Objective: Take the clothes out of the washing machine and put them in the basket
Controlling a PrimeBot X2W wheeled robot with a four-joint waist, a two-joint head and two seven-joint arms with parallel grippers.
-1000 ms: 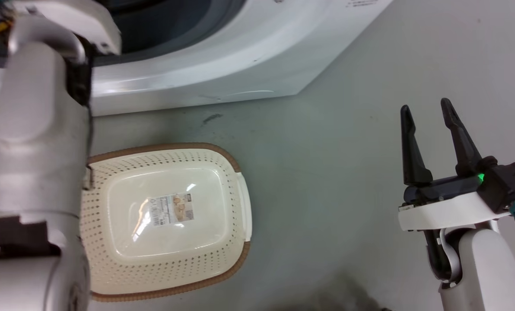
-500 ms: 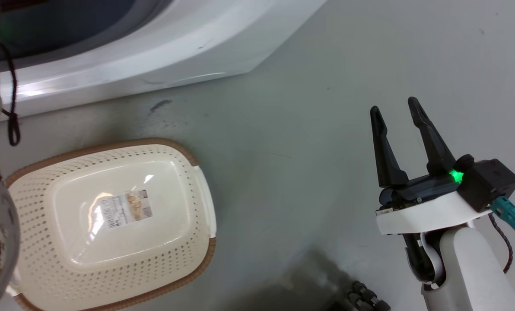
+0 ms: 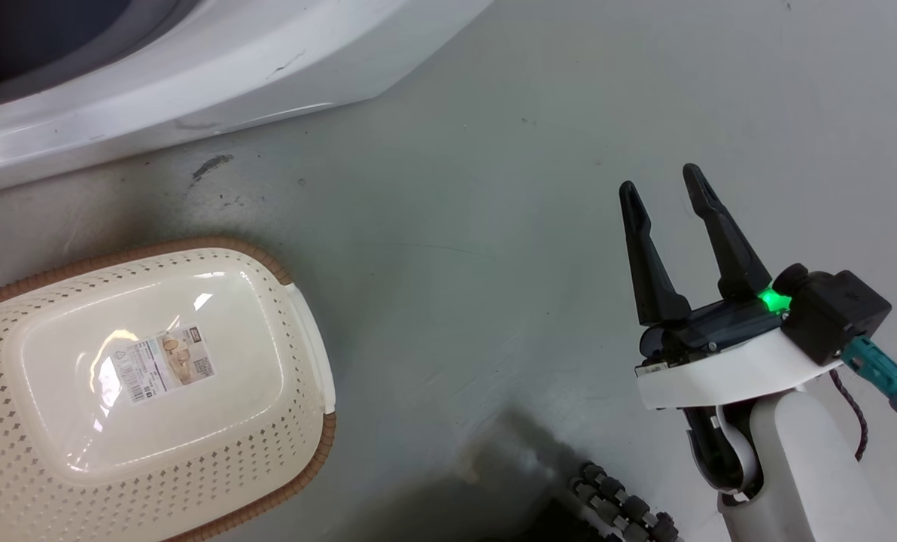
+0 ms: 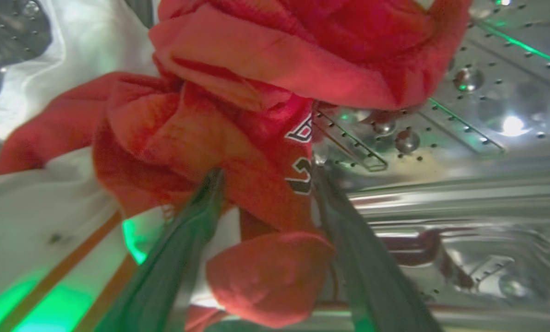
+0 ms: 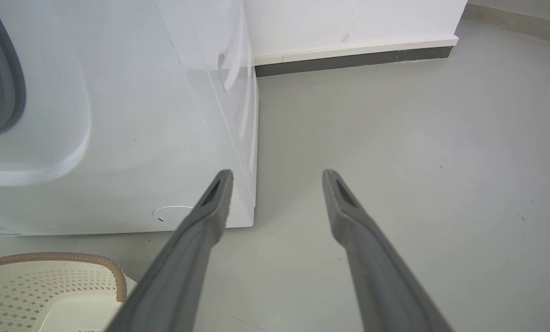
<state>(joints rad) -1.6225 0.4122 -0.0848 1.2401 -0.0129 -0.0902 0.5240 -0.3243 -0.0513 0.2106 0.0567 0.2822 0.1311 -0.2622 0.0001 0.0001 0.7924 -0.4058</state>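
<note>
**Condition.** The left tool (image 4: 266, 184) is inside the perforated, shiny steel drum (image 4: 487, 115) of the large white front-loading washing machine (image 3: 193, 75). Its two fingers are spread and stand on either side of a fold of the crumpled red sports garment (image 4: 238, 92), near its black, white-edged numeral (image 4: 300, 177). They are not pinching the fold. A whitish cloth (image 4: 35, 207) lies to the left, touching the red one. The right tool (image 3: 663, 184) is spread, holds nothing, and hangs above the grey floor (image 3: 456, 226), well to the right of the machine. The small cream-white perforated plastic basket with a brown rim (image 3: 140, 247) stands on the floor, just in front of the machine. A printed label is visible on its bottom.

**Hazards (judged).**
- Shallow grip: the fingers straddle a loose fold, not the bulk of the garment. If they close on a thin layer, the fabric may slip out during withdrawal.
- Drag-out: the garments are tangled and touching. Pulling the red one may carry the whitish cloth over the door opening and onto the floor.
- Snagging: trailing fabric may catch on the raised drum rib or the rubber seal.
- Missed drop: the basket is small. A long, hanging garment may drape over the rim or land beside it.
- Contact: advancing further may drive the fingertips against the steel wall.
</note>
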